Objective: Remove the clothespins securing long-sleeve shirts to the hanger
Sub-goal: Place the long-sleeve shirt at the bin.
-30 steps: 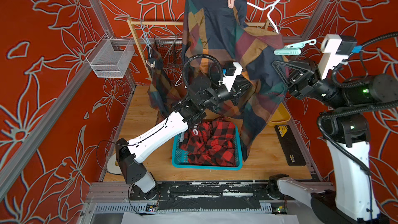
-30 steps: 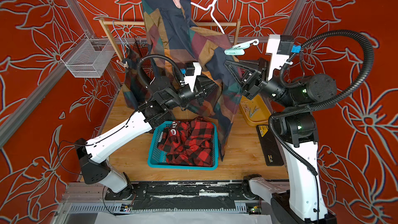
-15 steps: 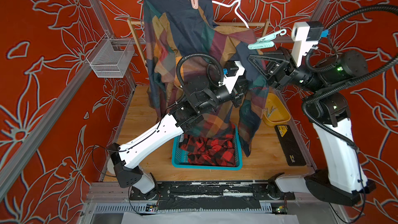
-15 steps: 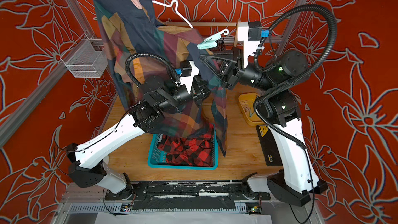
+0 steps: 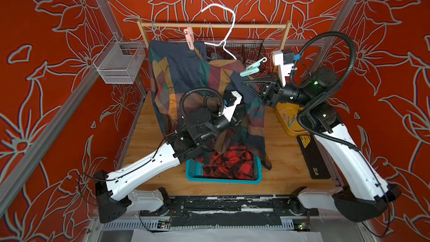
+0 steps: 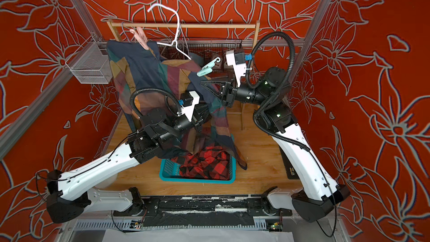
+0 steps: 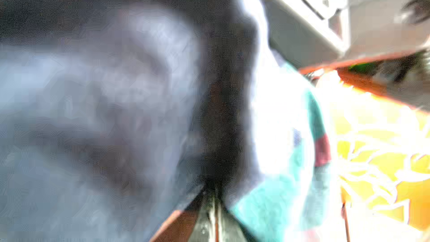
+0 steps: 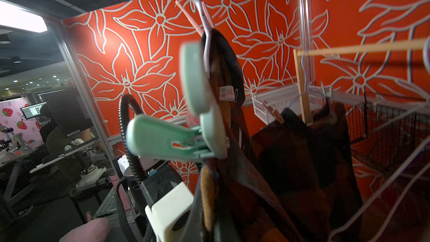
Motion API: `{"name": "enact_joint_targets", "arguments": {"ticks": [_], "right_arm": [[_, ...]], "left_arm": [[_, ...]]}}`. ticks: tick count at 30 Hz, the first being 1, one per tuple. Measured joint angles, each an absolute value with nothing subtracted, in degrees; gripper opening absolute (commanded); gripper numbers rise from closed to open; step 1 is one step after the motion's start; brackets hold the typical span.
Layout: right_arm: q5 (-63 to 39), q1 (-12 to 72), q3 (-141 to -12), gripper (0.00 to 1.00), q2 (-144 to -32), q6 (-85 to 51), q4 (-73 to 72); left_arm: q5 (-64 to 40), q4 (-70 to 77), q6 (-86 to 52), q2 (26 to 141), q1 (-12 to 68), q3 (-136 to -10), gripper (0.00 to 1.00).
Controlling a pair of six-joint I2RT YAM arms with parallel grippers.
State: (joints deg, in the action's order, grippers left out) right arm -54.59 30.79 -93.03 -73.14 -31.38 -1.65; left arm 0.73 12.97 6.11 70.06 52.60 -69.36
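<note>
Red walls with pale flower outlines close in a wooden surface [image 5: 286, 159] in both top views. At upper centre of the frame a white wire hanger [image 5: 229, 36] is held up in front of the wooden rail [image 5: 244, 26], its hook above the rail in the picture. A dark plaid shirt [image 5: 186, 73] drapes from it down the middle of the frame. A pale pink clothespin [image 5: 189, 38] grips the shirt's upper left shoulder. A mint green clothespin [image 5: 252, 68] grips its right shoulder and sticks out toward the upper right.

The right tool [image 5: 245, 83] sits just below the mint green clothespin, fingers together and pinching the shirt's edge. The left tool [image 7: 214, 196] is in front of the dark shirt in the top views. The blurred left wrist view shows its fingers clamped on a fold of dark fabric.

At lower centre a red-and-black check shirt [image 5: 223, 164] lies bundled in a teal basket [image 5: 223, 180], with the dark shirt's hem hanging past the basket's right rim. A yellow tray [image 5: 294, 131] right of centre holds small pale pegs. A silver wire basket [image 5: 118, 64] is fixed at the left post. The right wrist view shows a second dark shirt [image 8: 314, 147] beneath the rail, carrying a mint peg [image 8: 325, 91] and a pink peg [image 8: 273, 112].
</note>
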Motion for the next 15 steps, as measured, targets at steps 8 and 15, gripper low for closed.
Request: {"name": "enact_joint_targets", "arguments": {"ticks": [8, 15], "right_arm": [[-53.78, 29.15, -73.67, 0.0, -65.43, -28.73, -3.14], [-54.85, 23.73, -62.67, 0.0, -60.05, -26.74, -5.19]], "left_arm": [[4.71, 11.2, 3.4, 61.78, 51.37, -54.19, 0.38], [4.89, 6.37, 3.53, 53.82, 50.78, -53.1, 0.69]]}}
